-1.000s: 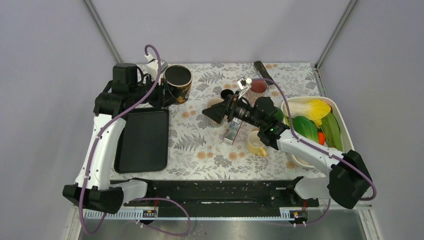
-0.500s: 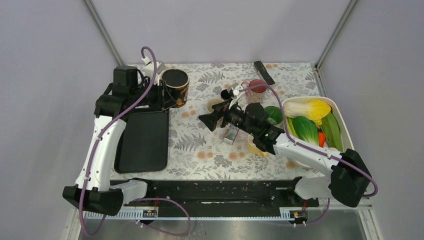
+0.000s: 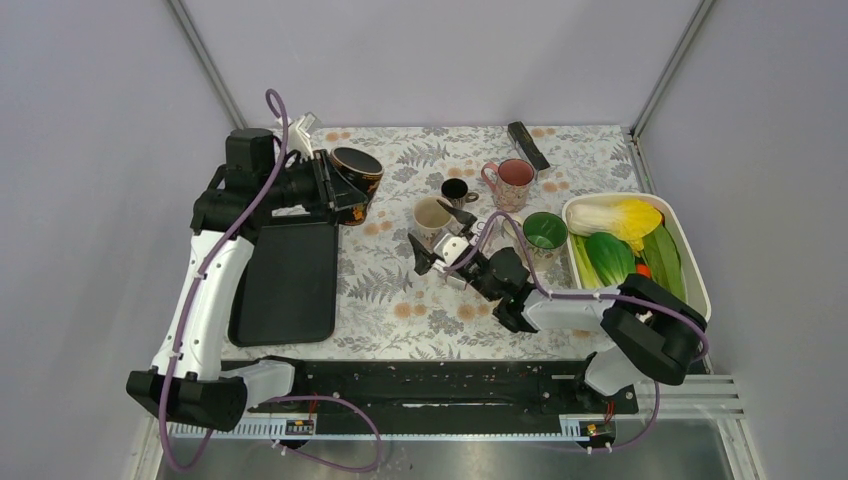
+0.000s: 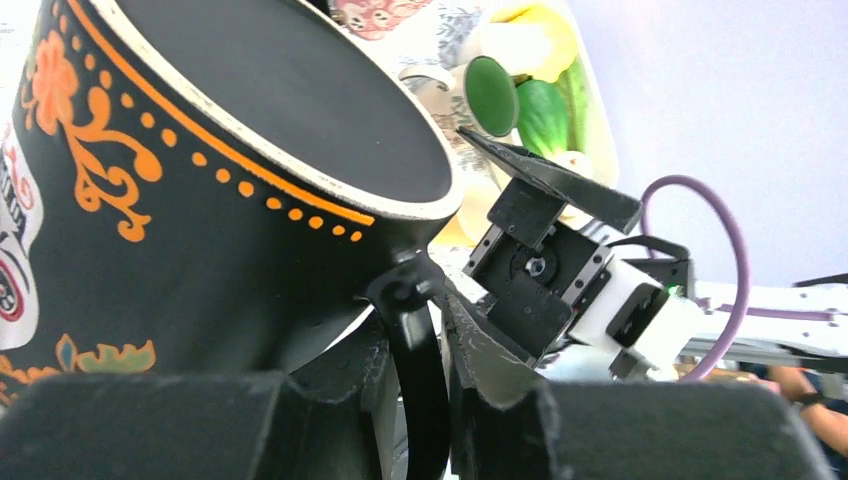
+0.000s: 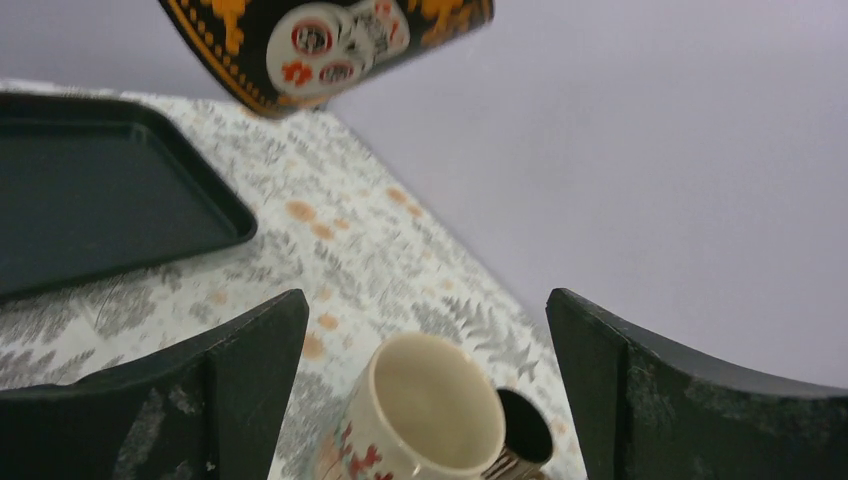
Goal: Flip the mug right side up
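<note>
The black mug with orange ornaments [image 3: 356, 181] hangs tilted above the table's far left, mouth facing up and to the right. My left gripper [image 3: 326, 196] is shut on its thin black handle. In the left wrist view the mug [image 4: 200, 200] fills the frame and the handle [image 4: 418, 350] sits between my fingers. My right gripper [image 3: 440, 240] is open and empty, well above the table, facing a cream mug [image 3: 431, 214]. In the right wrist view the cream mug [image 5: 430, 410] stands upright between the open fingers, and the black mug's base [image 5: 330, 35] shows at the top.
A black tray [image 3: 288, 280] lies at the left. A small black cup [image 3: 455, 189], a pink mug [image 3: 513, 180] and a green cup [image 3: 545, 230] stand mid-right. A white tub [image 3: 693, 270] of vegetables is at the right. A remote [image 3: 527, 143] lies at the back.
My right arm dropped a little and turned its gripper level, uncovering the cream and pink mugs. My left gripper has turned the black mug to a more tilted pose.
</note>
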Robot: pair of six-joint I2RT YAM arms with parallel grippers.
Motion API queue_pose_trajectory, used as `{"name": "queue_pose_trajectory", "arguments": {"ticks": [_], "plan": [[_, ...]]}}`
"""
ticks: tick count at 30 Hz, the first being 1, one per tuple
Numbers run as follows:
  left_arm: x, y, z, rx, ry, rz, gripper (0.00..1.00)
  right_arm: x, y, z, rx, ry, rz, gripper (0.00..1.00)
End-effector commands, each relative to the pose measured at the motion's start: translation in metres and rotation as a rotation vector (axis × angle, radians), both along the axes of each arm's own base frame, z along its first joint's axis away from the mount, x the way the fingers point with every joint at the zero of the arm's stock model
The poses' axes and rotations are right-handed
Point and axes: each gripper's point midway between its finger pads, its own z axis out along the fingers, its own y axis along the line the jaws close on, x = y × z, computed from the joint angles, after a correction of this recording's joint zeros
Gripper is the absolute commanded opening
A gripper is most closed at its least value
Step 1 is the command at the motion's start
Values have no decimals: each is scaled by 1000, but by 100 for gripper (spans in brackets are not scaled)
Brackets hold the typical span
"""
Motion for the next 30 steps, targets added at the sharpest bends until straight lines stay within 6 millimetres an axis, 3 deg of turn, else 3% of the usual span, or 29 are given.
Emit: {"name": "queue_pose_trajectory", "arguments": {"ticks": [1, 3, 8, 10, 13, 20, 23, 28, 30], "plan": [[1, -18, 66, -171, -180, -87, 0, -6, -10, 95, 175, -277, -93, 99], [6, -16, 64, -146, -192, -72, 0, -5, -2, 95, 167, -273, -74, 99], [15, -9, 27, -74, -139, -53, 0, -9, 7, 85, 136, -243, -51, 99], [16, -11, 22, -100, -109, -57, 0, -13, 10, 79, 110, -220, -37, 99], [23, -13, 28, -147, -114, -46, 0, -27, 21, 68, 54, -224, -12, 99], [39, -15, 33, -249, -51, 32, 0, -45, 47, 53, -32, -311, -128, 99], [45, -15, 31, -281, -21, 60, 0, -40, 54, 54, -68, -345, -259, 99], [41, -16, 35, -310, -14, 55, 0, -21, 49, 75, -90, -368, -479, 99], [37, -18, 40, -325, -14, 43, 0, -18, 51, 81, -91, -383, -494, 99]]}}
